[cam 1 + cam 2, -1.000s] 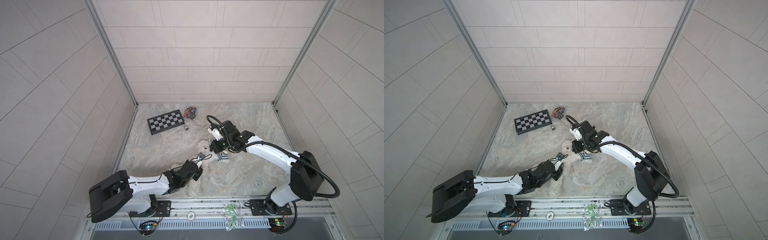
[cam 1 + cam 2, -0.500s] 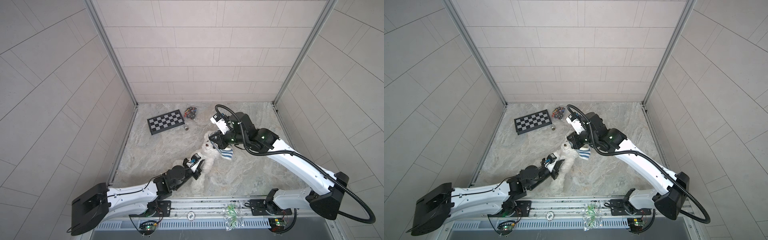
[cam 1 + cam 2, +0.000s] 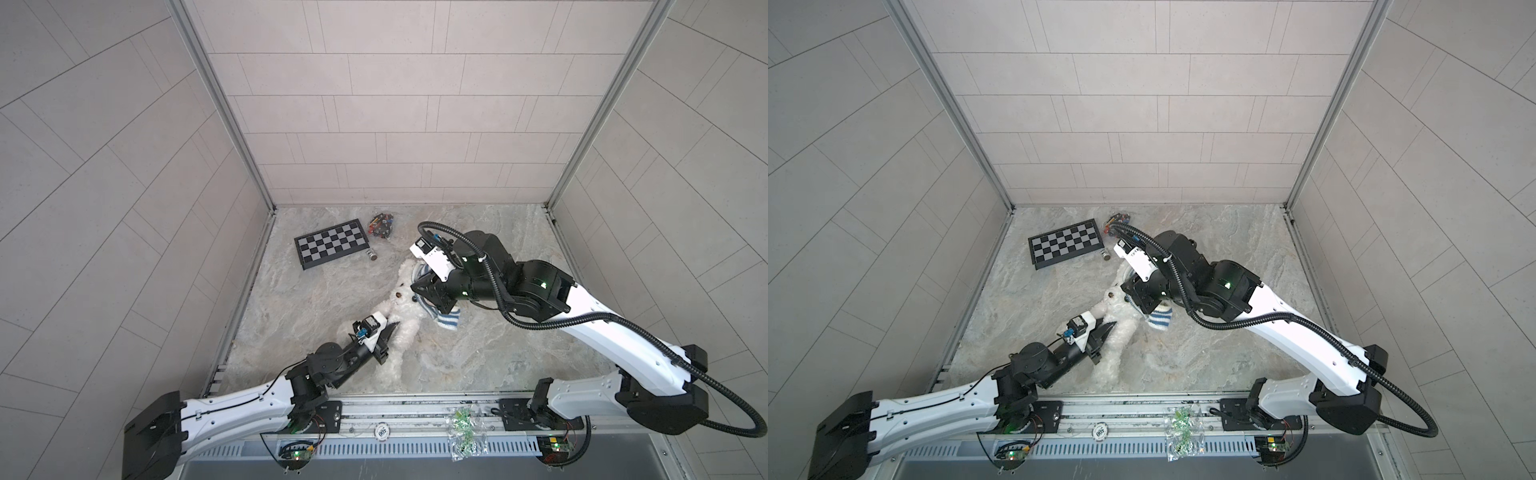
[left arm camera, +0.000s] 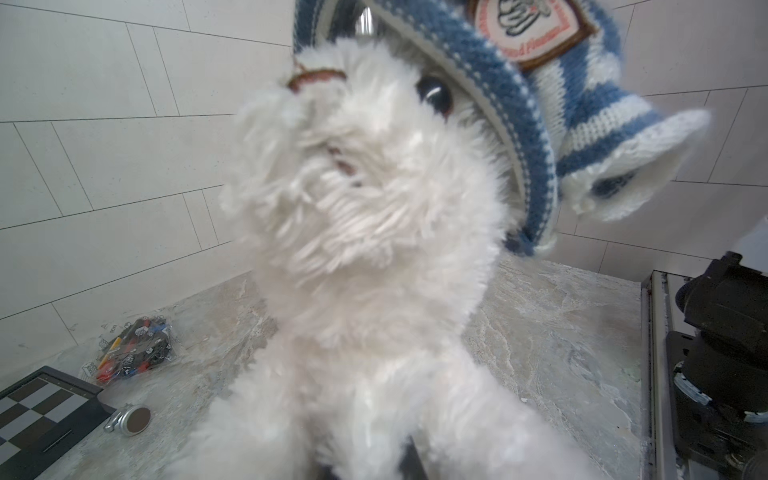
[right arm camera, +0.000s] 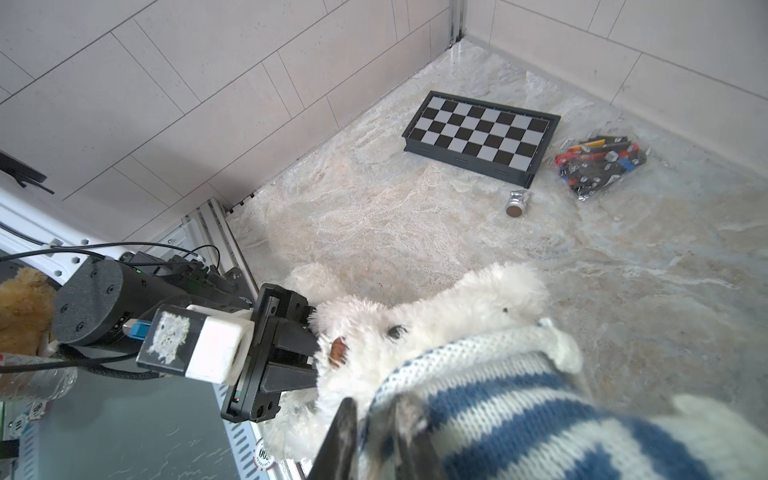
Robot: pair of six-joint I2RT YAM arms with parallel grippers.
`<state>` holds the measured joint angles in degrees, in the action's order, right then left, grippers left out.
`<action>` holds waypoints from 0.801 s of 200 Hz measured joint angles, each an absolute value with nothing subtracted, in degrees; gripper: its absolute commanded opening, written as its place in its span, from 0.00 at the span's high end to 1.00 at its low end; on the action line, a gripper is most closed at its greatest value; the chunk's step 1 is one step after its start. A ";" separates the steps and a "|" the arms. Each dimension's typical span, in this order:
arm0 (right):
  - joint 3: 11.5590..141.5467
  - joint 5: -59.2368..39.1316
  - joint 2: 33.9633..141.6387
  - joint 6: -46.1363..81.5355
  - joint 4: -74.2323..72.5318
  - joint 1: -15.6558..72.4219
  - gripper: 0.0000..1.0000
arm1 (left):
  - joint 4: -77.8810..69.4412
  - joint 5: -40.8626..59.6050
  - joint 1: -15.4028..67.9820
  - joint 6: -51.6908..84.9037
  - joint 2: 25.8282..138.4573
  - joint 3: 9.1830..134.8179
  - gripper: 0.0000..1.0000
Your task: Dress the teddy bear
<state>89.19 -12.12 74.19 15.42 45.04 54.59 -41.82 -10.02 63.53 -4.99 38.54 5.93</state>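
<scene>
The teddy bear is white and fluffy and is held up off the marble floor, in both top views. My left gripper is shut on its lower body; in the left wrist view fur fills the space between the fingers. A blue-and-white striped shirt sits over the top of the bear's head down to eye level, its badge facing out. My right gripper is closed on the shirt's hem, just above the bear's face. One sleeve hangs free.
A chessboard lies at the back left, with a bag of small coloured parts and a small metal cylinder beside it. A clear bag lies on the front rail. A brown plush shows beyond the left arm.
My right gripper has carried the shirt up from the floor and onto the bear's head. My left arm has drawn back to the left and lifted the bear upright.
</scene>
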 measured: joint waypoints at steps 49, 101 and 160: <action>93.91 -6.96 75.29 15.42 47.20 58.59 0.77 | -42.39 -7.01 63.53 -4.95 35.86 5.41 1.00; 95.35 -4.40 79.18 15.40 47.18 59.13 0.77 | -43.03 -6.44 63.53 -4.49 35.29 5.15 1.00; 96.40 -1.19 78.26 14.33 47.27 59.27 0.66 | -42.65 -8.64 63.53 -3.86 36.45 4.89 1.00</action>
<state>96.40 -1.19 78.26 14.33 47.27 59.27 -42.65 -8.64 63.53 -3.86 36.45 4.89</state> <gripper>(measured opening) 0.332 0.107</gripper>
